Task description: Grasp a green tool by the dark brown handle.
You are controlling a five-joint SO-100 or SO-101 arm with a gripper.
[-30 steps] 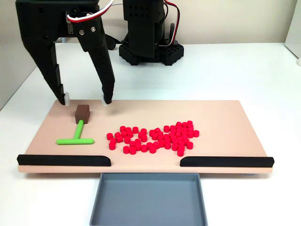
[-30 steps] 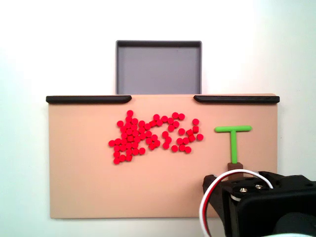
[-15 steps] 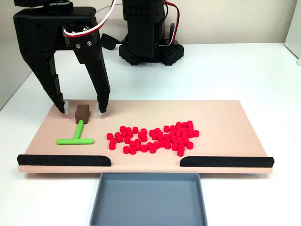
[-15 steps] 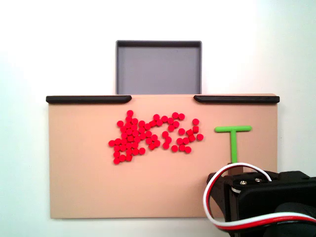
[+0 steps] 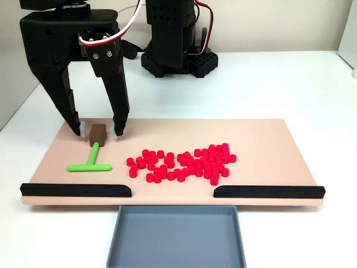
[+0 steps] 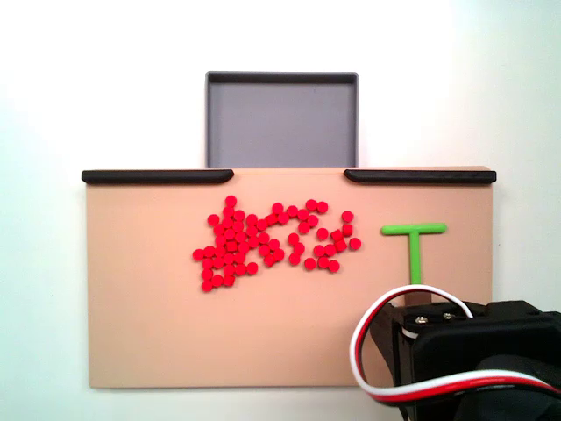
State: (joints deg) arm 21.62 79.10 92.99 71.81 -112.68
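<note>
The green tool (image 5: 93, 155) lies flat at the left of the tan board (image 5: 268, 139), with its crossbar toward the front. Its dark brown handle (image 5: 98, 134) is the cube at the stem's far end. My gripper (image 5: 99, 131) stands upright over the cube, open, with one white-tipped finger on each side. A small gap shows between each pad and the cube. In the top-down fixed view the green tool (image 6: 414, 247) runs toward the arm's black housing (image 6: 478, 351), which hides the handle and the fingertips.
Dozens of small red cylinders (image 5: 181, 163) (image 6: 263, 241) are piled mid-board, right of the tool in the front fixed view. Two long black bars (image 5: 75, 190) (image 5: 268, 191) line the board's front edge. A grey tray (image 5: 177, 237) sits below it. The arm's base (image 5: 175, 56) stands behind.
The gripper has come down and forward from behind the cube until its fingers flank it. The fingers have narrowed somewhat. The tool has not moved.
</note>
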